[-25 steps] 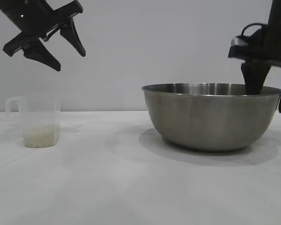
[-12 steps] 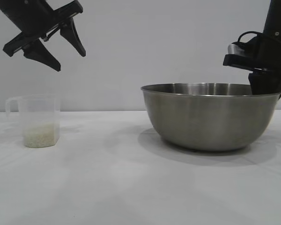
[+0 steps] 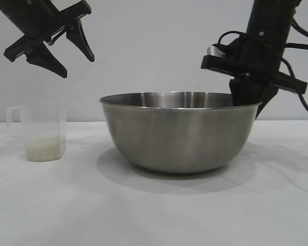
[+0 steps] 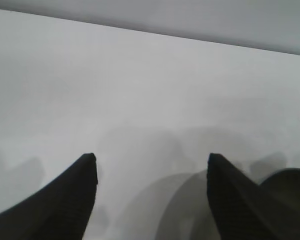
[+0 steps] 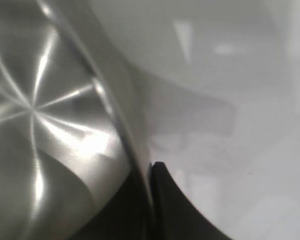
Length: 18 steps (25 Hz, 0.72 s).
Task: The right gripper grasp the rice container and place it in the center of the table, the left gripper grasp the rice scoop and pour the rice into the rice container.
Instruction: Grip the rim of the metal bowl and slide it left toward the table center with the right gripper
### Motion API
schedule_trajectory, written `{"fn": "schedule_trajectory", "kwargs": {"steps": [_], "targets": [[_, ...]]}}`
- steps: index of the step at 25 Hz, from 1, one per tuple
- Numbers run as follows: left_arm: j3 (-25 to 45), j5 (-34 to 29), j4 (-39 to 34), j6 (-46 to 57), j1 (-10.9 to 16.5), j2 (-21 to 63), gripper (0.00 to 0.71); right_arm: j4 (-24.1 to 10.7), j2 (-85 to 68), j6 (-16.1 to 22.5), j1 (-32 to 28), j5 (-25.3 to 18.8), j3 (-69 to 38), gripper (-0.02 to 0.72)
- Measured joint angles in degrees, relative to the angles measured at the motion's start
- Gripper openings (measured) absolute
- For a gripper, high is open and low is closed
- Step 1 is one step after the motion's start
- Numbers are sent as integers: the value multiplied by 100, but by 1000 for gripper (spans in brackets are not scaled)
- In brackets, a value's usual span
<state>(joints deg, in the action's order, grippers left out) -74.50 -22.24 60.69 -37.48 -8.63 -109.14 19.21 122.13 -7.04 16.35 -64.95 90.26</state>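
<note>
The rice container [image 3: 177,136], a wide steel bowl, stands on the table [image 3: 143,215] near its middle. My right gripper [image 3: 246,100] is shut on the bowl's right rim, one finger inside and one outside. The right wrist view shows the rice container [image 5: 50,100] with its rim pinched in the right gripper [image 5: 151,167]. The rice scoop [image 3: 41,128], a clear cup with a handle, stands at the left with a shallow layer of rice [image 3: 42,151] in its bottom. My left gripper [image 3: 78,68] hangs open well above the scoop. In its own view the left gripper [image 4: 152,157] holds nothing.
A plain grey wall runs behind the table. White tabletop lies between the scoop and the bowl and all along the front. Black cables [image 3: 303,102] trail from the right arm at the far right.
The right gripper closed on the bowl's rim and carried the bowl leftward from the table's right side toward the middle. The left arm and the scoop have not moved.
</note>
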Motion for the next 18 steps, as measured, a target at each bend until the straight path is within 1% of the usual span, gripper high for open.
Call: {"fn": "schedule_trajectory", "kwargs": {"steps": [6,7,8,14,16,17,18], "targets": [[0,0,0,0,0,0,414,145,8,0,103,101,0,0],[0,0,0,0,0,0,414,162,8,0,102,126,0,49],[0,-2,0,0,0,0,414,171,8,0,102,148,0,49],[0,-25,0,0,0,0,414,184,-3,0,102,161,0,389],[0,-25,0,0,0,0,414,154,-75,11,102,161,0,477],[0,-25,0,0,0,0,414,112,-153,11,102,161,0,508],[0,-25,0,0,0,0,414,38,-250,20,102,161,0,500]]}}
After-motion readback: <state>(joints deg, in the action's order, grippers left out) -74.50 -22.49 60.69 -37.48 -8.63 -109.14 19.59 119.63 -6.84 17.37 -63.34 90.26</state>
